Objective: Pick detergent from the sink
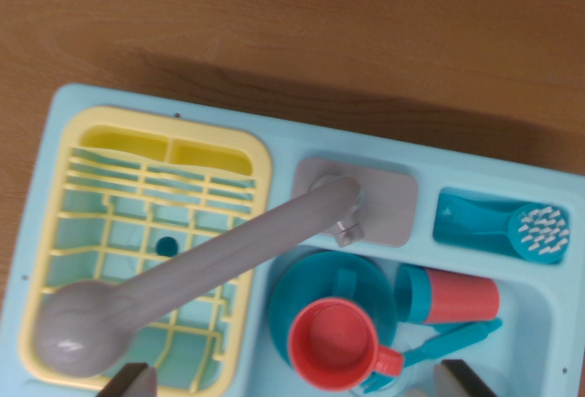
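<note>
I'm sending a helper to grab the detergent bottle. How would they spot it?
Start at the light blue toy sink unit and go to its basin, on the wrist view's right of the yellow rack. The detergent bottle lies on its side there, beside the red cup: red body, blue cap.

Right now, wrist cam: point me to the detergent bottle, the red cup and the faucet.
detergent bottle (454, 297), wrist view, on its red body, lying on its side in the basin.
red cup (331, 342), wrist view, inside its open mouth.
faucet (215, 264), wrist view, midway along the grey spout over the yellow rack.
</note>
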